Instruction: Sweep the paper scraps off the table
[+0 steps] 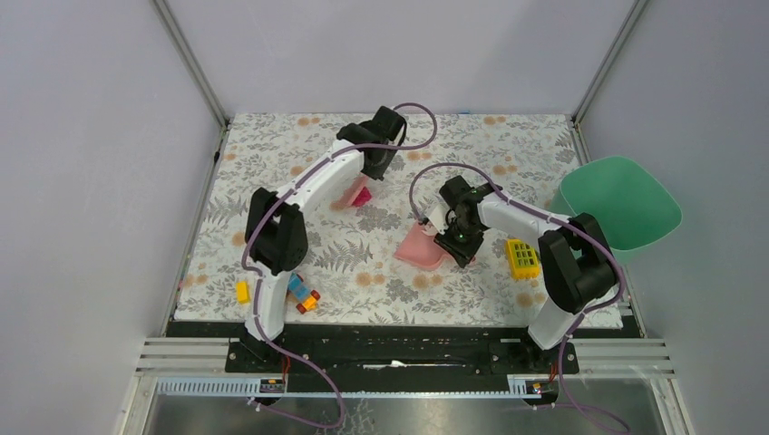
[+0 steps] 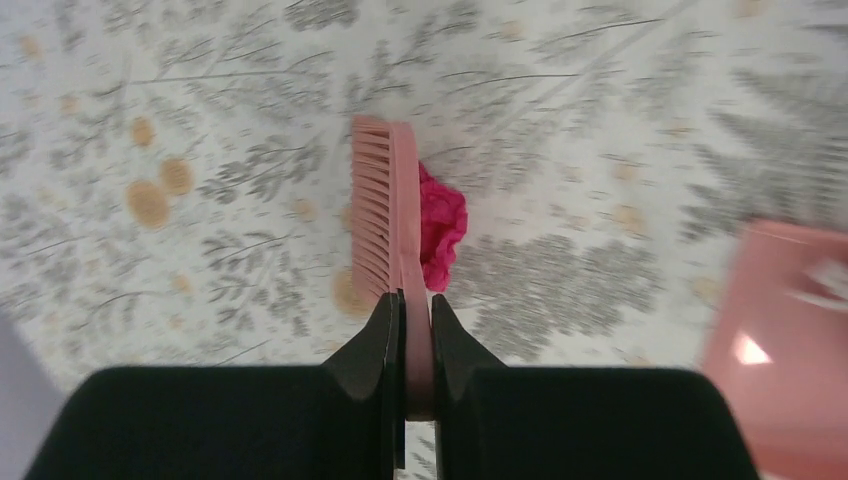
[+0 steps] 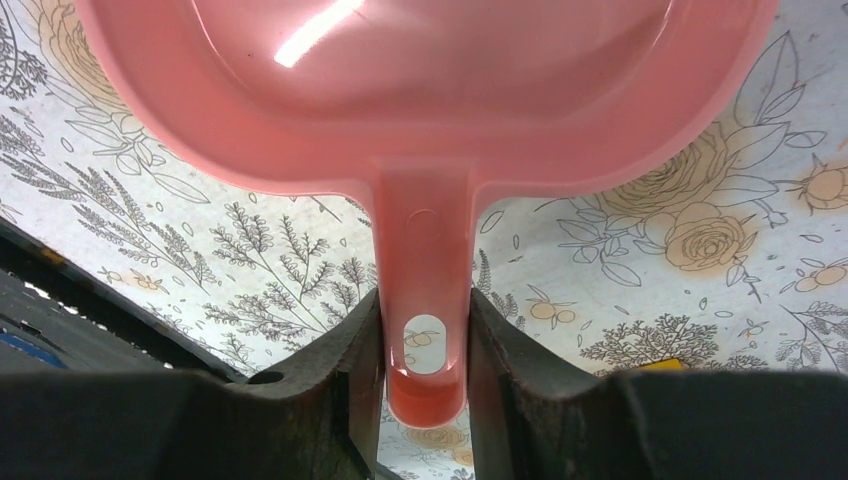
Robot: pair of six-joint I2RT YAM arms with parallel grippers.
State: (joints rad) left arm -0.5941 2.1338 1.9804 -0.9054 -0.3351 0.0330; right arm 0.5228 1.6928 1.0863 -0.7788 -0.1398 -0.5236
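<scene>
Closely set on the table (image 2: 600,120), a magenta paper scrap (image 2: 440,235) lies against the pink brush (image 2: 385,215).
Clamped tight, the left gripper (image 2: 405,330) grasps the brush; the right gripper (image 3: 425,330) clenches the pink dustpan (image 3: 420,100) by its handle.

Glossy smooth pink plastic dustpan (image 3: 420,120), matt pink plastic brush (image 2: 385,220), crumpled magenta paper scrap (image 2: 442,232), matt printed cloth (image 2: 600,100) over table (image 1: 272,154), smooth green plastic bin (image 1: 626,204), grey metal frame (image 1: 190,63)
</scene>
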